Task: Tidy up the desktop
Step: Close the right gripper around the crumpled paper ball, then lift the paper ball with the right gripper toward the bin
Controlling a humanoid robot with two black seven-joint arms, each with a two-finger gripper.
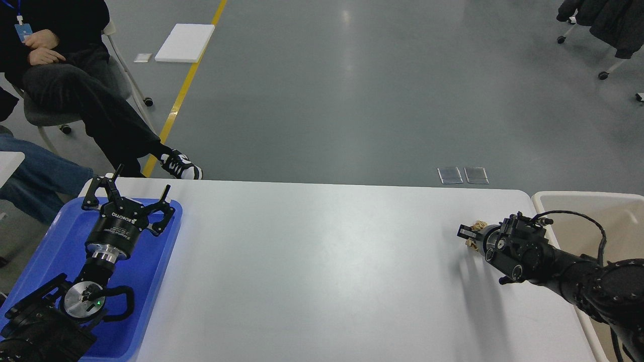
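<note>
Across the view, left to right, runs the desktop (322, 261), its long axis.

the desktop (322, 261) is a wide white slab with rounded corners, mostly bare and glossy. a blue tray (151, 281) lies on its left end, under the spread fingers (108, 187) of the left gripper (136, 198). near the right edge a small tan crumpled scrap (475, 233) is held just above the white surface by the right gripper (468, 234), whose fingers cannot be told apart. a beige bin (593, 201) stands just past the right end.
</note>
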